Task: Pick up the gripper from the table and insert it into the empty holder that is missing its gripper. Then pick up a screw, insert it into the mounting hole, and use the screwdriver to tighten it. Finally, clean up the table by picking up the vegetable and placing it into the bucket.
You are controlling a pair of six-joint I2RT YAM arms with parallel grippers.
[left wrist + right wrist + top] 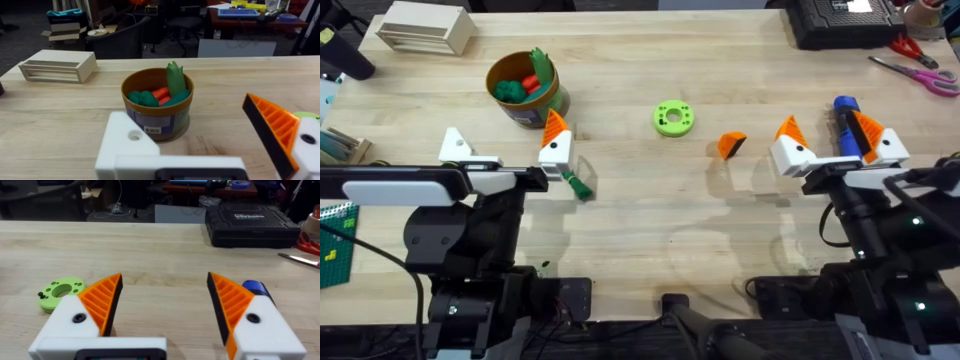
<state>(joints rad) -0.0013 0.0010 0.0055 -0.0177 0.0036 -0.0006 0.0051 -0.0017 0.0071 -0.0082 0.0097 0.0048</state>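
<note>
Wooden table (640, 215) holds one loose gripper (730, 145), one bucket (525, 90); both claws, left (505, 150) and right (835, 142), released.

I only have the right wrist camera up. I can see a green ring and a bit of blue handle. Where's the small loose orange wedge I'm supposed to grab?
Observer: From overhead, the small loose orange plastic wedge lies on the table between the bright green ring and the right gripper.
Operator: Which finger is missing its pad?
Observer: It's on the left gripper. The white angular plastic finger base toward the table's left edge is bare, and the other one carries an orange pad.
Operator: And the vegetable for cleanup?
Observer: The small dark green leafy toy piece lies on the table close beside the left gripper, nearer the arms' bases than the round yellow-brown bucket.
</note>
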